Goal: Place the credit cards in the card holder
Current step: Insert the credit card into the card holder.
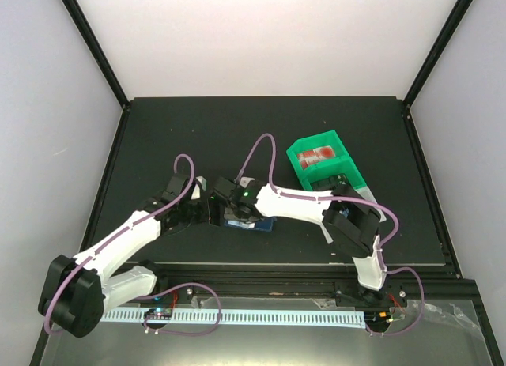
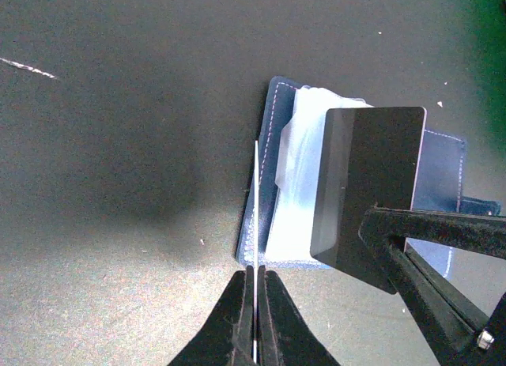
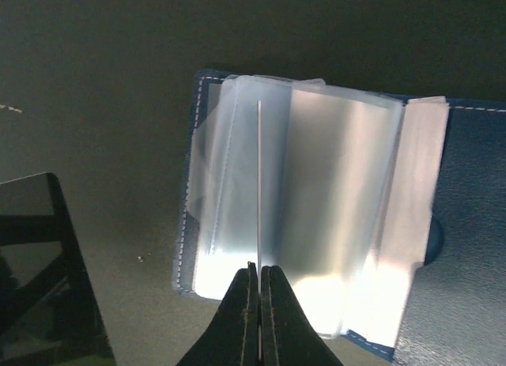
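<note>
Evidently the insertion step is in hand: the card holder (image 3: 466, 224) lies opened flat on the matte black table (image 2: 118, 145), its navy stitched cover underneath and a fan of clear, glossy plastic sleeves (image 3: 332, 192) spread over it; the right claw (image 3: 258, 273) is pressed thin on a dark card (image 2: 368, 184), a stiff, smooth rectangle with rounded corners, poised directly above the holder's sleeves; whether its far edge touches a sleeve cannot be told. Just beside the holder's stitched edge, the left claw (image 2: 255, 275) is likewise pinched on a second card (image 2: 256, 208), seen from its own camera only as a thin pale line. Well apart from the holder, a green plastic bin (image 1: 353, 176) holds what seem to be red-and-white cards (image 1: 316, 154). The next move, I judge, calls for finding the mouth of one sleeve and sliding the dark card in edge-first; the sleeves look limp and slippery, so they may buckle or shift, and the left claw may have to steady the holder or wait its turn.
</note>
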You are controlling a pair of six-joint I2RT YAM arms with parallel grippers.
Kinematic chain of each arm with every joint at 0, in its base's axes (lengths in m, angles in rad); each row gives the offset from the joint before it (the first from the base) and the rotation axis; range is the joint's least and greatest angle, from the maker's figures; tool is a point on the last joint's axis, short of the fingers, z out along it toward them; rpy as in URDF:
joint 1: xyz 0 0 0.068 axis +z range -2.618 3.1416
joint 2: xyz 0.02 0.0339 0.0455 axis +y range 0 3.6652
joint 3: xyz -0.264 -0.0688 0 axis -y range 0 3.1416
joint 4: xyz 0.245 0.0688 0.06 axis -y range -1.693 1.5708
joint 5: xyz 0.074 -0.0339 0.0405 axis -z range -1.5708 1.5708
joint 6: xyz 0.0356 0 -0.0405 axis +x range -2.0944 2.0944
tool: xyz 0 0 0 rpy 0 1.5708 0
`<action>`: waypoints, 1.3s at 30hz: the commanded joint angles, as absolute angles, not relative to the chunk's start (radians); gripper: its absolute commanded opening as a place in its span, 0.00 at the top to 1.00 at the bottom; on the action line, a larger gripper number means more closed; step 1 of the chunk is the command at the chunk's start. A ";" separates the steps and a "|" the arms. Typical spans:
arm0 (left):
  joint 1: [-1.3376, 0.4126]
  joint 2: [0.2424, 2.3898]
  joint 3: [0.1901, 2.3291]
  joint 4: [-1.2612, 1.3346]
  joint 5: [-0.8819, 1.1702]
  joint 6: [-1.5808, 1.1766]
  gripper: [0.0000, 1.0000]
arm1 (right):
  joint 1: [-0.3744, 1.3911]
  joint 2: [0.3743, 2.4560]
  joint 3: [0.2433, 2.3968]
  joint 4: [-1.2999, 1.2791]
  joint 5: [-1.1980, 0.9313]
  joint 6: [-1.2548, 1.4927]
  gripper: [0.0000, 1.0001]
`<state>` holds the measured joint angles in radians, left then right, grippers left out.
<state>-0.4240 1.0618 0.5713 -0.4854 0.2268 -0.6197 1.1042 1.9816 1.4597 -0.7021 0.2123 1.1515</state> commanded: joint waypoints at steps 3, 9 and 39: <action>-0.414 1.053 0.568 -0.479 0.275 -0.592 0.98 | 1.117 1.951 1.442 -0.817 0.369 1.243 0.99; -0.414 1.067 0.577 -0.475 0.305 -0.596 0.98 | 1.117 1.884 1.379 -0.869 0.424 1.270 0.99; -0.417 1.123 0.575 -0.404 0.413 -0.624 0.99 | 1.033 1.719 1.074 -0.744 0.373 1.100 0.99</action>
